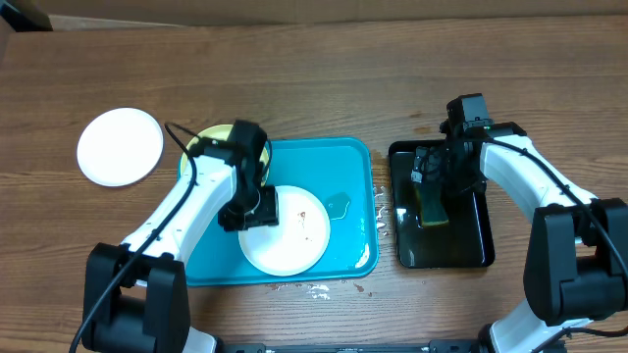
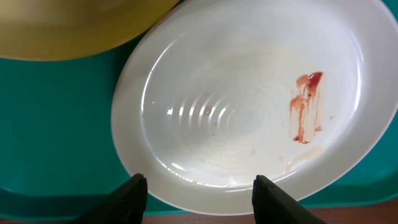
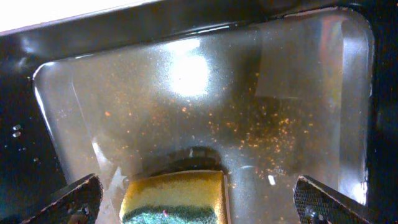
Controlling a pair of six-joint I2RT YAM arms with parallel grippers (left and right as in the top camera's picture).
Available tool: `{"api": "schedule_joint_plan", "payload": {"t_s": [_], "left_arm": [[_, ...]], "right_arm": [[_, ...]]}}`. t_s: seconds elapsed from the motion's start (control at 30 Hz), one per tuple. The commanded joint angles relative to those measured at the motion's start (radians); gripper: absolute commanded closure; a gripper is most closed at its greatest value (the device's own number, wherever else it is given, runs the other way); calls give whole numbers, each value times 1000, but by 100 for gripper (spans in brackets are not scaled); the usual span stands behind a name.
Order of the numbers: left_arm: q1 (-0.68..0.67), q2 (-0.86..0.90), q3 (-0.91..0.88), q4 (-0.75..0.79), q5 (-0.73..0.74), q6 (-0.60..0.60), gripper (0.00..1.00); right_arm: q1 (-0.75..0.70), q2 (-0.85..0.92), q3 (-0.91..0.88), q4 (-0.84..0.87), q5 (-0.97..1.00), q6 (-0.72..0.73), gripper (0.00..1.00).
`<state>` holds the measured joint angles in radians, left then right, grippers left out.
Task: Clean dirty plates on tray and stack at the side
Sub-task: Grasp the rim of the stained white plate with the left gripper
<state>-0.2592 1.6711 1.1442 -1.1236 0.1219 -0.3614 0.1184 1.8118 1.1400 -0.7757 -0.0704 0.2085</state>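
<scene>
The turquoise tray (image 1: 348, 162) holds a white plate (image 1: 294, 235) with a red-brown smear (image 2: 307, 106) on it. A pale yellow-green plate (image 1: 209, 136) lies at the tray's far left corner, partly under my left arm, and its edge overlaps the white plate (image 2: 249, 106). A second white plate (image 1: 120, 147) rests on the table to the left. My left gripper (image 1: 257, 206) hovers open over the smeared plate's left rim, its fingertips (image 2: 134, 198) straddling the rim without pinching it. My right gripper (image 3: 199, 205) is open around a yellow-and-green sponge (image 3: 174, 196).
A glossy black tray (image 1: 471, 245), wet and speckled, sits right of the turquoise tray and holds the sponge (image 1: 433, 201). A puddle of water (image 1: 339, 204) lies in the turquoise tray. Droplets (image 1: 314, 287) dot the table by its near and right edges.
</scene>
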Motion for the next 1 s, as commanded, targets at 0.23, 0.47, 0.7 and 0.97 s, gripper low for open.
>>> {"api": "schedule_joint_plan", "payload": {"t_s": [0.23,0.47,0.7,0.97], "left_arm": [[8,-4,-71,-12,-248,-114,53],[4,-4,-205,167,-162,-114,66],[-19,-4,-251,250,-21,-114,78],[-41,-4,-251,353,113,-116,83]], "right_arm": [[-3,10,19,5,2,-3,0],[-3,10,19,5,2,-3,0],[-3,10,19,5,2,-3,0],[-3,10,19,5,2,-3,0]]}}
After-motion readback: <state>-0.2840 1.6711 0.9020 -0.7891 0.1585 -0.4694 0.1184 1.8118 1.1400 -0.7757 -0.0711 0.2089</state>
